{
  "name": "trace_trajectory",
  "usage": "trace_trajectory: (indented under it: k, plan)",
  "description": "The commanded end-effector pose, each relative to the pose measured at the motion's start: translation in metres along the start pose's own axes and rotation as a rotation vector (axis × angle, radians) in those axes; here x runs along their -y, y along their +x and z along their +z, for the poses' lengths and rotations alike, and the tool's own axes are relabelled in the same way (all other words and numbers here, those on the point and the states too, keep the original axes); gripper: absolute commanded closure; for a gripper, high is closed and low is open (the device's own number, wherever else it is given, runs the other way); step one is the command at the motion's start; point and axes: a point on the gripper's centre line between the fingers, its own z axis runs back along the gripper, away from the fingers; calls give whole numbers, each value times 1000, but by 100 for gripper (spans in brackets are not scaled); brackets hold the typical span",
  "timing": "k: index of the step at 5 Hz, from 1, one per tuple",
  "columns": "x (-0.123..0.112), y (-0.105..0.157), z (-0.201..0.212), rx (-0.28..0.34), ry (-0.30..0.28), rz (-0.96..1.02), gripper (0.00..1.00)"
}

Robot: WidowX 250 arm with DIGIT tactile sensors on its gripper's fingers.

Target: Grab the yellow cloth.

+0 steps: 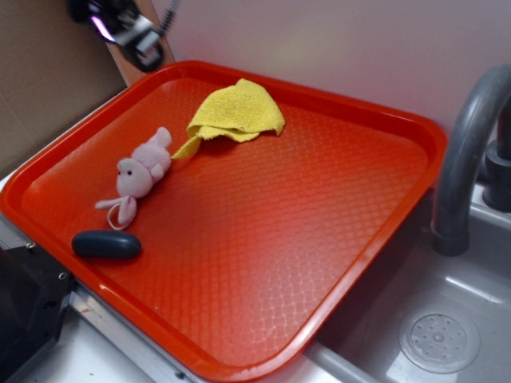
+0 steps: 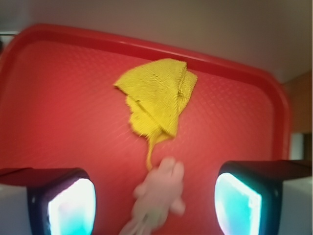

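In the exterior view, a dark oval object (image 1: pixel 106 244) lay nearest the camera, at about 8 o'clock on the orange-red tray (image 1: pixel 319 263), close to the tray's near-left rim. Just beyond it, the pink plush toy (image 1: pixel 140 174) lay at about 9 o'clock, its long axis running from lower left to upper right.

The yellow cloth (image 1: pixel 238 113) lay farther back, at about 11 o'clock on the tray, near the far rim and flat on the tray floor. The main body formed a folded, roughly triangular patch. A narrow tail extended from the lower-left corner toward 7 o'clock, ending just beside the feet end of the toy; contact could not be confirmed. The long axis of the cloth ran from that tail tip up to the upper-right folded corner.

A grey faucet (image 1: pixel 467 152) and sink basin (image 1: pixel 447 335) stood at 3 to 5 o'clock, off the tray.

The gripper (image 1: pixel 132 30) hung beyond the far-left corner of the tray, at about 11 o'clock, well apart from the cloth.

In the wrist view, the jaws were spread wide with nothing between them; two finger pads (image 2: pixel 73 208) showed, at lower left and lower right. The yellow cloth (image 2: pixel 159 95) lay ahead at 12 o'clock, tail pointing toward 6 o'clock, with the blurred toy (image 2: pixel 159 198) nearer.
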Motion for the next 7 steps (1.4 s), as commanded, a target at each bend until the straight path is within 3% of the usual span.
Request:
trace_trajectory:
  k: [1, 2, 3, 6, 7]
  plan:
    - [-10, 27, -60, 54, -131, -62, 0]
    - [6, 23, -66, 69, -250, -152, 0]
    - [10, 23, -70, 86, -160, -145, 0]
    - [10, 23, -70, 86, -160, -145, 0]
    - [24, 42, -86, 138, -128, -197, 0]
